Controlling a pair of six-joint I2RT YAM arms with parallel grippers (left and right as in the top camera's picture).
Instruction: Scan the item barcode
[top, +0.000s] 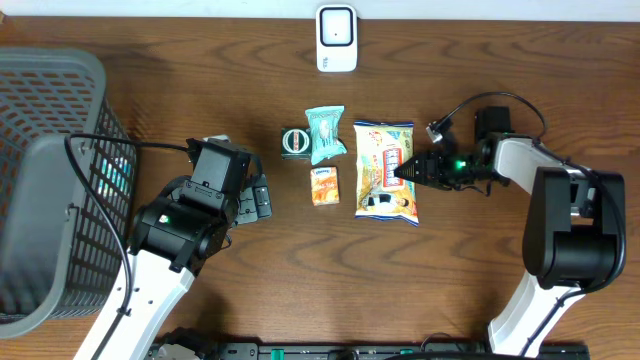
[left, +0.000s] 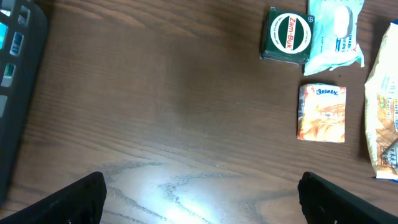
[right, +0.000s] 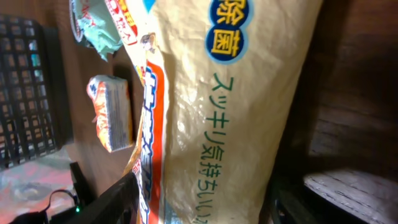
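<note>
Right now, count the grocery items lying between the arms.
4: green tin leftmost, teal wipes pack beside it, orange tissue pack below, yellow pouch at the right gripper. None looks hidden.

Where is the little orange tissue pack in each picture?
Overhead: the orange tissue pack lies mid-table, just left of the big yellow bag.
Left wrist: the pack is at the right, below the green tin; the bag's edge shows at the far right.
Right wrist: the pack is at the left, beside the bag, which fills the picture.
Shared landmark: the big yellow bag.
</note>
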